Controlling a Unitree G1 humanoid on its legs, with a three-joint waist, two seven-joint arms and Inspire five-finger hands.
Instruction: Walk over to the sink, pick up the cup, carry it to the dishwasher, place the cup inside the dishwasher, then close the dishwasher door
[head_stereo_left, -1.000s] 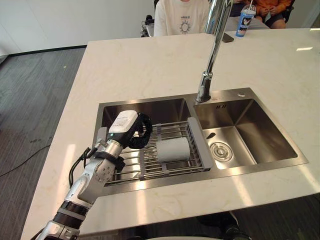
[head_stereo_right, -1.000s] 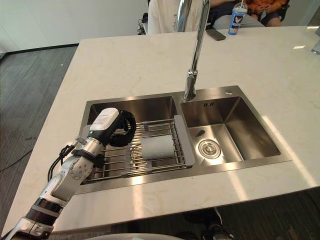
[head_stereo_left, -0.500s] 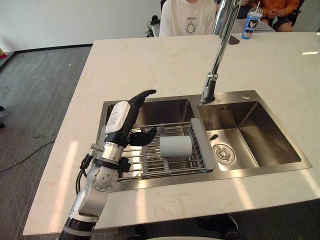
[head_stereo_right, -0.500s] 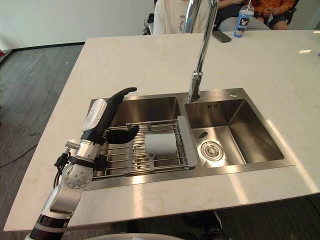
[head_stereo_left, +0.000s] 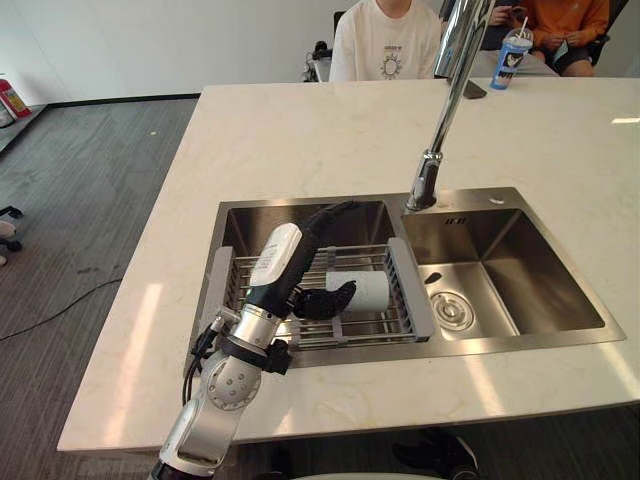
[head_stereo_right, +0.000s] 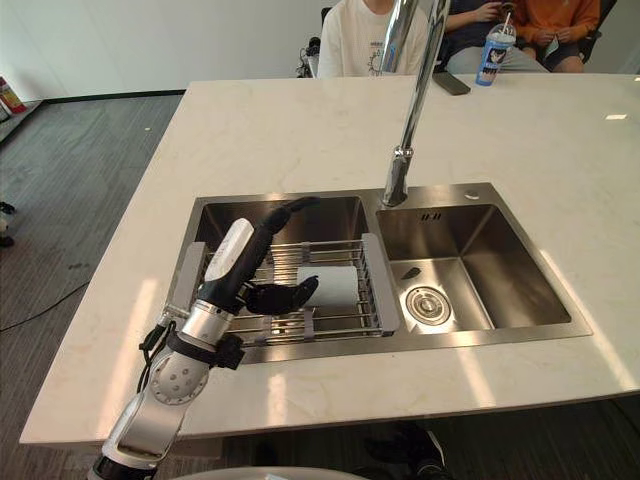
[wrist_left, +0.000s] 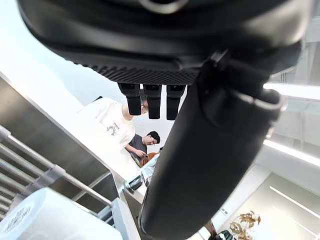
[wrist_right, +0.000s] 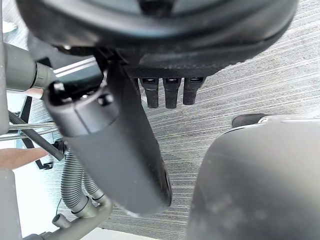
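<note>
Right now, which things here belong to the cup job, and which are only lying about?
Job: cup lying on the rack, sink, open left hand reaching at it.
Lying about: faucet, blue drink cup, phone, seated person, idle right hand.

counter (head_stereo_left: 300, 130): pale stone | inset sink (head_stereo_left: 560, 300) | far edge: blue tumbler (head_stereo_left: 514, 60); perhaps phone (head_stereo_right: 452, 84)

cup (head_stereo_left: 372, 290) on rack (head_stereo_left: 412, 303) in left basin of sink (head_stereo_left: 520, 344) | left hand (head_stereo_left: 288, 264) just left of cup | faucet (head_stereo_left: 441, 130) behind
</note>
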